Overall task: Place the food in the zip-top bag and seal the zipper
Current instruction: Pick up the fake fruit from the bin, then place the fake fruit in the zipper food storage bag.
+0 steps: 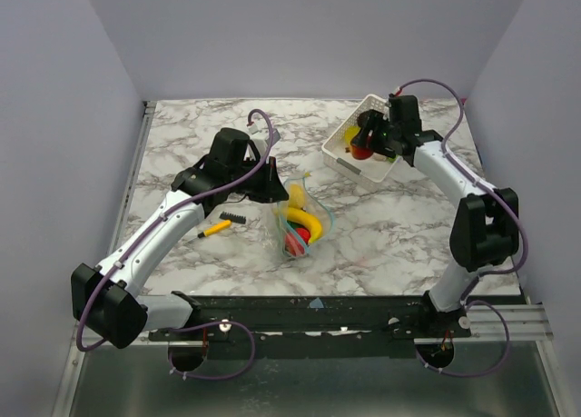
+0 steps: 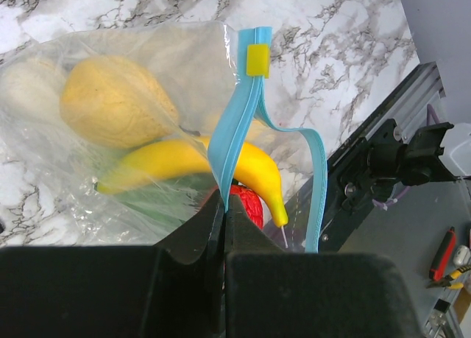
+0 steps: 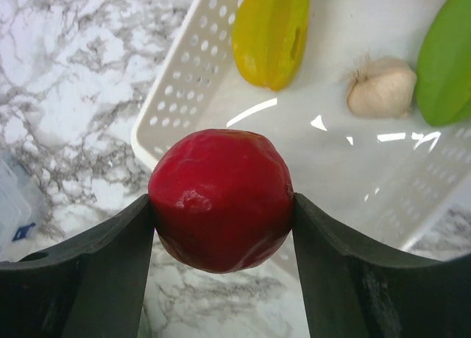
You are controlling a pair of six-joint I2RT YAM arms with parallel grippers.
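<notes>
Right pincer (image 3: 223, 227) clamps a red fruit (image 3: 221, 191) over the far-right basket (image 3: 176, 95); next, likely a release into the basket, with the bag (image 2: 147, 51) pinched by the left pincer (image 2: 224, 227).

Clear crinkly zip-top bag (image 1: 300, 219) sits mid marble bench (image 1: 408, 226), mouth open. Light blue zipper strip (image 2: 232, 132) is split into two tracks with a yellow slider (image 2: 257, 60) at one end; one track is pinched in the left tool (image 2: 223, 209). Inside the bag: yellow banana (image 2: 191, 161), lumpy yellow fruit (image 2: 118, 102), red piece (image 2: 252, 205) low down. Glossy red round toy fruit (image 3: 221, 198) is clamped in the right tool (image 3: 221, 205) over the white perforated basket (image 3: 184, 80) corner. In the basket: yellow starfruit (image 3: 271, 32), white garlic bulb (image 3: 381, 87), green piece (image 3: 445, 58), partly cut off.
</notes>
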